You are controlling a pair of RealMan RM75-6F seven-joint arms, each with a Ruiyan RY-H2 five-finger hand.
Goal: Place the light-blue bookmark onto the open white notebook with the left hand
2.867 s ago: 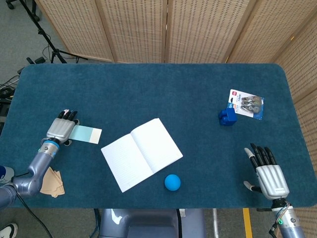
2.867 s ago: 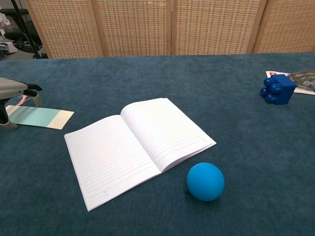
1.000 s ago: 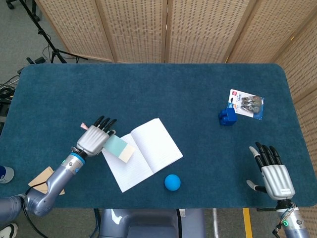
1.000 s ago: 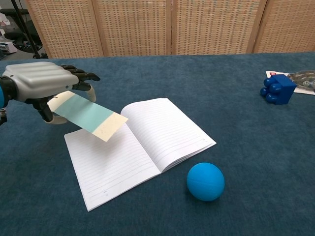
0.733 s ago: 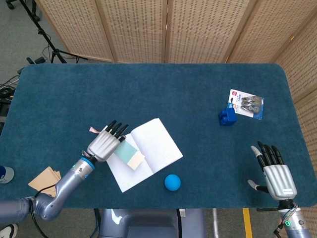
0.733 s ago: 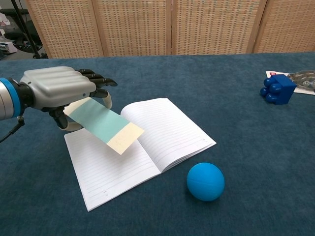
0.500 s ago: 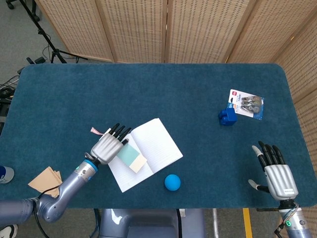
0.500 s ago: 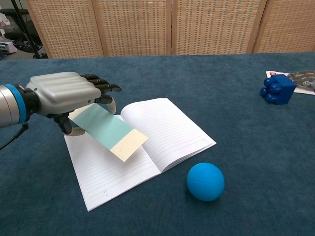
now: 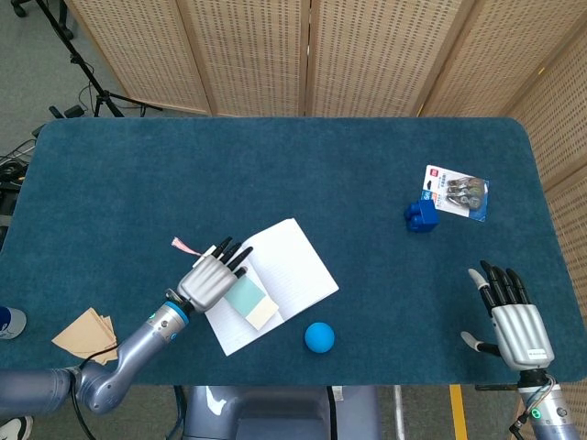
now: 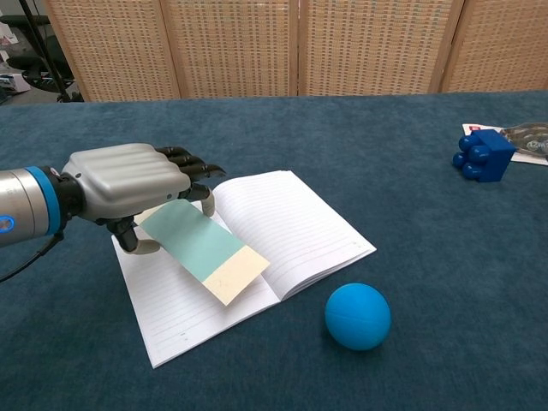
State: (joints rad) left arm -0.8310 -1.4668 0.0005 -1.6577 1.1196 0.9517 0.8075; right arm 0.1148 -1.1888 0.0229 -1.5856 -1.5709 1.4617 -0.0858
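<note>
One bookmark [image 10: 204, 248] pinched in left hand [image 10: 133, 189], hanging over notebook's [image 10: 291, 224] left page, free end toward 5 o'clock. Step: delivery, release pending. Next: lower flat, let go. Right hand [image 9: 518, 321] idle, fingers spread, holding nothing, well apart at 3 o'clock.

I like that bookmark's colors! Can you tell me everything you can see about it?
The bookmark is a flat, thin strip like card, mostly light blue with cream ends. The left hand holds it near one cream end, so it sticks out tilted, the other cream end lowest, over the left page of the open white notebook. Whether the lower end already touches the page cannot be told. A pink tassel shows behind the hand.
</note>
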